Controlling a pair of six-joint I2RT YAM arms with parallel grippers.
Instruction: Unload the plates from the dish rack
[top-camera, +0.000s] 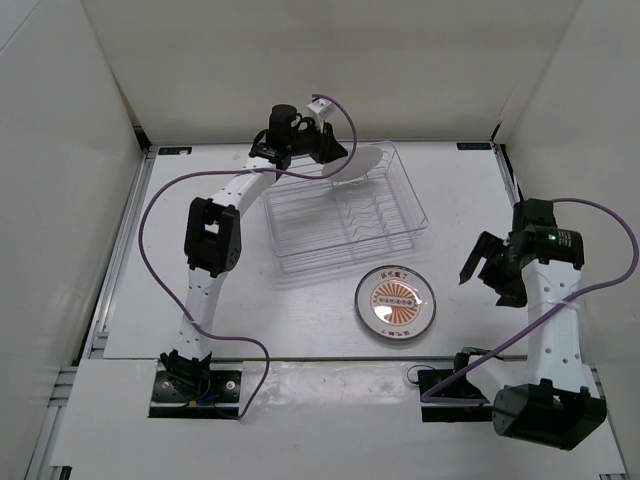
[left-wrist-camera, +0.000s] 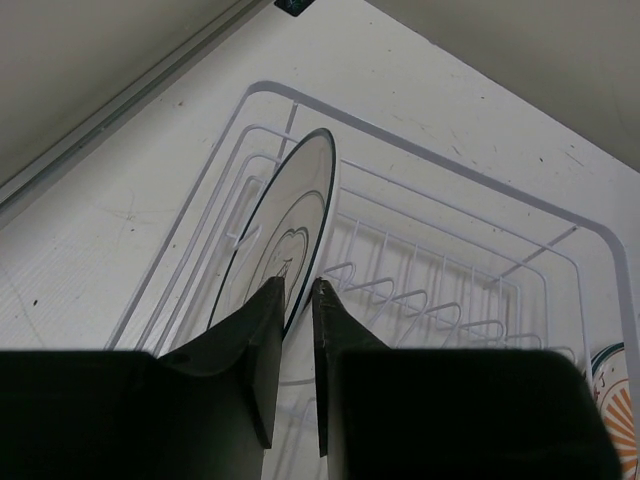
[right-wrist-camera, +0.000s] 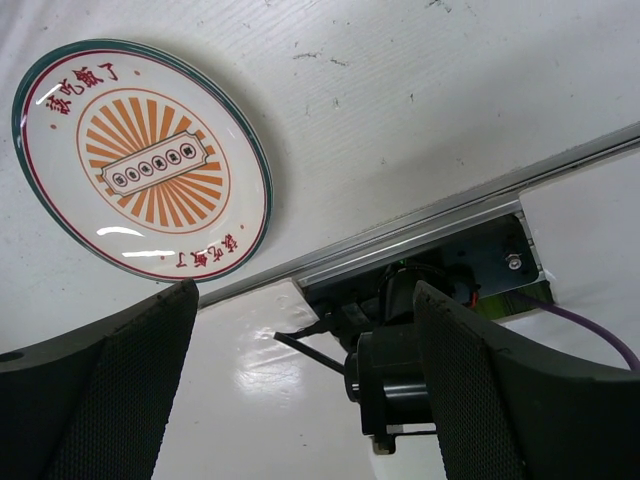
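My left gripper (left-wrist-camera: 295, 295) is narrow, pinching the white plate (left-wrist-camera: 290, 200) upright in the dish rack (left-wrist-camera: 450, 170). My right gripper (right-wrist-camera: 300, 340) is wide, empty. The sunburst plate (right-wrist-camera: 140, 160) lies flat on the scuffed white table (right-wrist-camera: 400, 100), with white walls (top-camera: 320, 60) around.

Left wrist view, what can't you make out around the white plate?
Left wrist view:
White plate: lower edge hidden behind the fingers of the left gripper; whether they pinch it is unclear.
Dish rack: near side hidden by the gripper body.
Orange plate: cut off by the right edge.
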